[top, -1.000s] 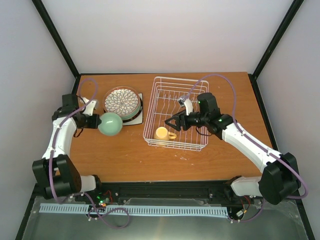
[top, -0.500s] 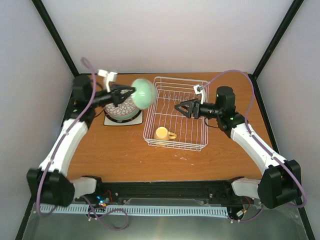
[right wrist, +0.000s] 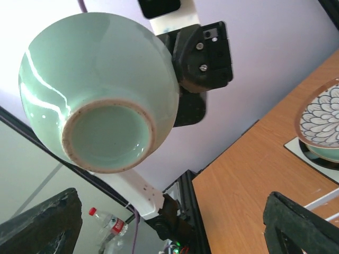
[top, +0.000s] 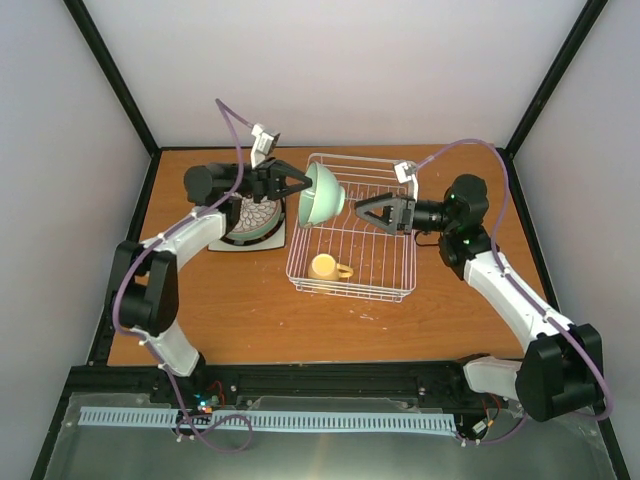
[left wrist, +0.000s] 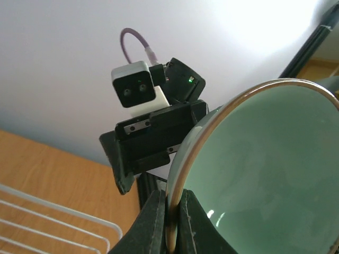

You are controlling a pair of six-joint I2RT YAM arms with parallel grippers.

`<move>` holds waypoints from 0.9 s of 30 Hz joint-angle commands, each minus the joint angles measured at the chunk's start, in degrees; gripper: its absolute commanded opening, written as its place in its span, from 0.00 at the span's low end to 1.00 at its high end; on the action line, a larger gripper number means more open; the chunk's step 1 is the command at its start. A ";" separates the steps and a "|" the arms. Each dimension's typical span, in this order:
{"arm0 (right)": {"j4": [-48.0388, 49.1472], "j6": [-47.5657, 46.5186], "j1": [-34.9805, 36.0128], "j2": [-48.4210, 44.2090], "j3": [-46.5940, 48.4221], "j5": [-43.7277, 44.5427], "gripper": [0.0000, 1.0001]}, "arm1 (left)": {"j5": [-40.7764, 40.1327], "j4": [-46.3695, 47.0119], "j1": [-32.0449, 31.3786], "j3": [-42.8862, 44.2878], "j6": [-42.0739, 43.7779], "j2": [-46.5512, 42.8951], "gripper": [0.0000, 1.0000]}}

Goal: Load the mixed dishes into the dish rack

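My left gripper (top: 300,188) is shut on the rim of the mint-green bowl (top: 323,195) and holds it on edge in the air over the back left part of the white wire dish rack (top: 395,285). In the left wrist view both fingers (left wrist: 153,222) pinch the bowl's (left wrist: 265,174) rim. My right gripper (top: 362,213) hangs open over the rack, facing the bowl from the right and apart from it. Its wrist view shows the bowl's foot (right wrist: 100,90). A yellow mug (top: 324,266) lies in the rack's front left. The petal-patterned plate (top: 249,207) tops a stack on a square white plate (top: 222,243).
The rack's upright prongs (top: 350,195) run along its back half, below the bowl. The plate stack (right wrist: 320,127) sits on the wooden table (top: 250,310) just left of the rack. Black frame posts (top: 115,85) stand at the back corners. A plastic bottle (right wrist: 108,225) lies beyond the table.
The left arm has swung the bowl up and to the right, from beside the plate stack to over the rack. The right gripper has drawn back from the mug and opened wider.
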 commanded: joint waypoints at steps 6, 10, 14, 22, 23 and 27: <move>35.49 28.03 -0.30 3.85 -3.32 -4.47 0.92 | -0.17 30.74 -5.85 8.98 -20.40 7.76 0.01; 49.75 38.85 -0.37 7.27 -3.61 -4.04 0.91 | -0.95 31.03 -6.02 9.82 -21.25 8.66 0.01; 70.14 54.38 -0.35 13.45 -3.03 -2.65 0.89 | -1.57 30.90 -6.03 9.37 -20.98 8.83 0.01; 73.65 59.34 -0.20 15.17 -1.80 -3.50 0.85 | -2.17 27.97 -6.03 10.65 -18.45 10.39 0.01; 73.65 59.56 -0.20 14.99 -1.68 -3.70 0.85 | -2.18 28.00 -6.03 11.21 -18.53 10.86 0.01; 73.67 60.35 -0.13 14.19 -1.64 -3.72 0.85 | -2.25 28.09 -6.03 12.18 -18.77 11.94 0.01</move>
